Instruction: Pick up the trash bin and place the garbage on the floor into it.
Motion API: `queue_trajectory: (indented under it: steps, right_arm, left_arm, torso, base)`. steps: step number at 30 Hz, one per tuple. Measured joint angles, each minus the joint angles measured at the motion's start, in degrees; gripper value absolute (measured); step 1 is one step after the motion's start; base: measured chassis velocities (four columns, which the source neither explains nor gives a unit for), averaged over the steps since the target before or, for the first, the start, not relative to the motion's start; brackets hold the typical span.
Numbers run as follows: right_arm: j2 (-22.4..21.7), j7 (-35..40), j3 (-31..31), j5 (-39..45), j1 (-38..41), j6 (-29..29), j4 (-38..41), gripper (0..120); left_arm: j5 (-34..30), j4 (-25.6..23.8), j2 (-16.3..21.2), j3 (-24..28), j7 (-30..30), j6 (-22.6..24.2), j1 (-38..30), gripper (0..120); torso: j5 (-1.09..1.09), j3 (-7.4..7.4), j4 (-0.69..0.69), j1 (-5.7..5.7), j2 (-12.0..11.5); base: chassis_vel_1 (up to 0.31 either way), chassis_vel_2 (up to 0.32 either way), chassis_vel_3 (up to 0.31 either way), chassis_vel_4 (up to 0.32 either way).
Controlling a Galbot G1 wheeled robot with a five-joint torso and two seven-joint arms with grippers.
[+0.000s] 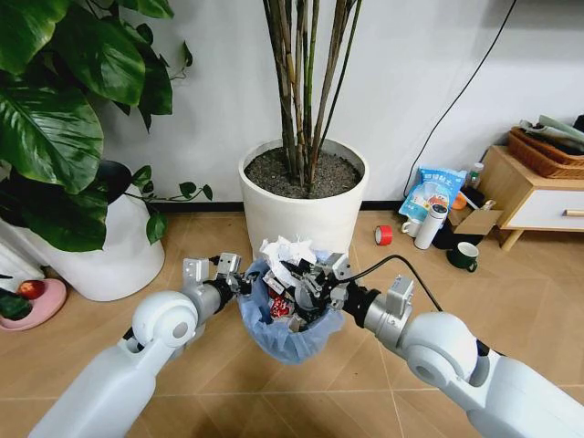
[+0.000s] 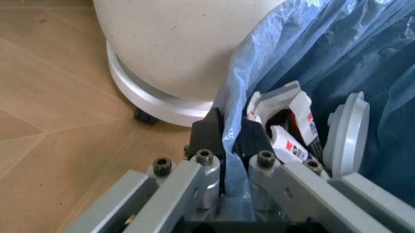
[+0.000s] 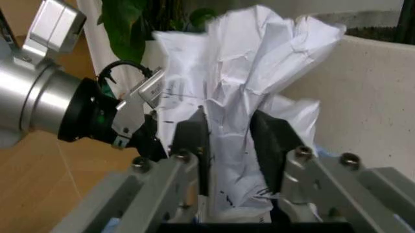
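Note:
The trash bin (image 1: 288,336), lined with a crinkled light-blue bag, hangs above the floor (image 1: 210,388) between my arms. My left gripper (image 1: 239,283) is shut on the bin's rim; in the left wrist view its gripper (image 2: 227,132) pinches the blue bag edge (image 2: 236,92). My right gripper (image 1: 308,281) is over the bin's mouth, opening to let go of a crumpled white paper wad (image 1: 286,250). The right wrist view shows that gripper (image 3: 230,133) opening around the paper (image 3: 253,63). Red-and-white wrappers (image 2: 290,133) and a white disc (image 2: 347,128) lie inside the bin.
A large white plant pot (image 1: 306,205) stands just behind the bin, and another pot (image 1: 114,251) sits at the left. A red tape roll (image 1: 383,234), a green mug (image 1: 464,256), a white cylinder (image 1: 428,225) and a wooden cabinet (image 1: 534,196) are at the right.

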Motion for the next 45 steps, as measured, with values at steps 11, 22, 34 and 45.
queue_trajectory:
  steps: [11,22,34,45]
  right_arm:
    - [0.94,0.29,-0.51,-1.15,-0.25,0.82,-2.11,67]
    - [1.35,0.73,0.05,-1.37,-0.54,1.06,-2.45,99]
    - [3.13,12.55,8.73,-1.65,-3.65,1.02,-1.19,100]
    - [8.86,18.38,17.56,-8.25,-10.82,-0.43,-2.48,100]
  left_arm:
    - [0.04,0.12,-0.05,0.12,0.20,0.00,-0.27,0]
    - [0.21,0.14,-0.21,-0.02,0.38,0.00,-0.09,0]
    - [2.50,-0.22,-0.51,-2.33,1.06,0.00,2.30,0]
    - [2.91,-1.00,-0.13,-3.57,1.05,0.00,3.67,0]
  torso:
    - [0.00,0.00,0.00,0.00,0.00]
    - [0.00,0.00,0.00,0.00,0.00]
    - [0.01,0.00,0.00,0.00,0.00]
    - [0.01,-0.01,0.00,0.00,0.00]
  base:
    - [0.000,0.000,0.000,0.000]
    - [0.000,0.000,0.000,0.000]
    - [0.000,0.000,0.000,0.000]
    - [0.000,0.000,0.000,0.000]
